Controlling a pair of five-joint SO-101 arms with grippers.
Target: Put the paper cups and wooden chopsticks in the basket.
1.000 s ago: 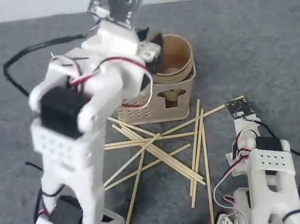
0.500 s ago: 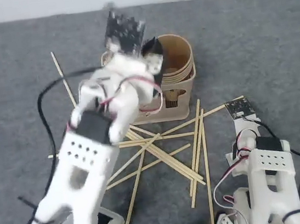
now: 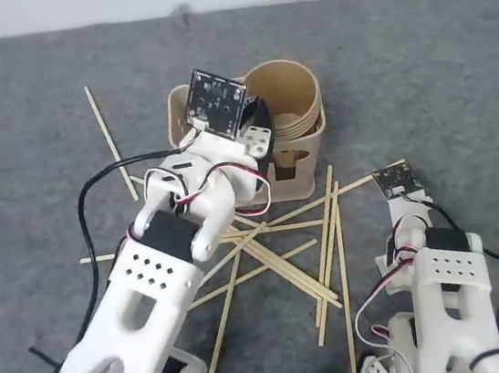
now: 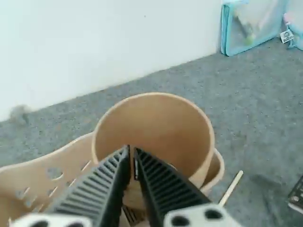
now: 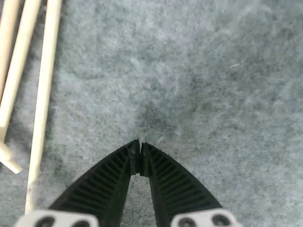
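Observation:
A stack of paper cups (image 3: 286, 99) stands in the beige basket (image 3: 301, 169) at the far middle of the carpet. Several wooden chopsticks (image 3: 275, 243) lie crossed on the carpet in front of the basket, and one more chopstick (image 3: 110, 142) lies off to its left. My left gripper (image 3: 257, 119) is shut with nothing in it, just at the near rim of the top paper cup (image 4: 156, 125), above the basket (image 4: 42, 175); its tips (image 4: 131, 152) touch. My right gripper (image 5: 140, 147) is shut low over bare carpet, with chopsticks (image 5: 41, 75) beside it.
The right arm (image 3: 437, 286) is folded at the near right, beside the chopstick pile. A blue box (image 4: 251, 23) stands against the white wall beyond the basket. Grey carpet lies open to the far left and far right.
The left arm came down and drew back from high over the basket to the cup's near rim, uncovering the lone chopstick at the left. The right arm stayed still.

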